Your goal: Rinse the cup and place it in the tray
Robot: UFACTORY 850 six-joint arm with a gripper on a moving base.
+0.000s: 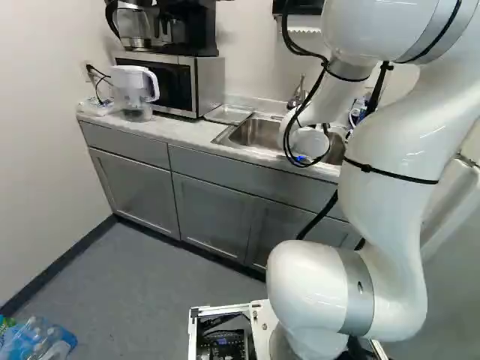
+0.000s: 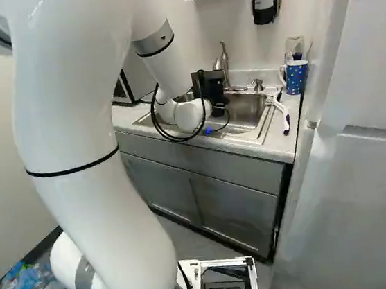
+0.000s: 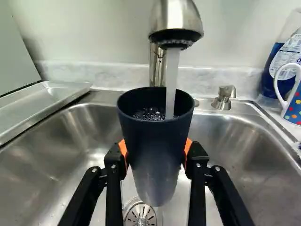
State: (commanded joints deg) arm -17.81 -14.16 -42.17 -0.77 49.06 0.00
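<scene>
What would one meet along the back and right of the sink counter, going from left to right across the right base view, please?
Microwave, faucet, small metal fitting, white-handled brush, blue spotted mug.

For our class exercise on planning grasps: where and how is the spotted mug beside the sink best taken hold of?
Probably by its handle, coming from the sink side. The mug stands upright with the handle's loop jutting out toward the sink, while the bottle crowds it from behind.
</scene>
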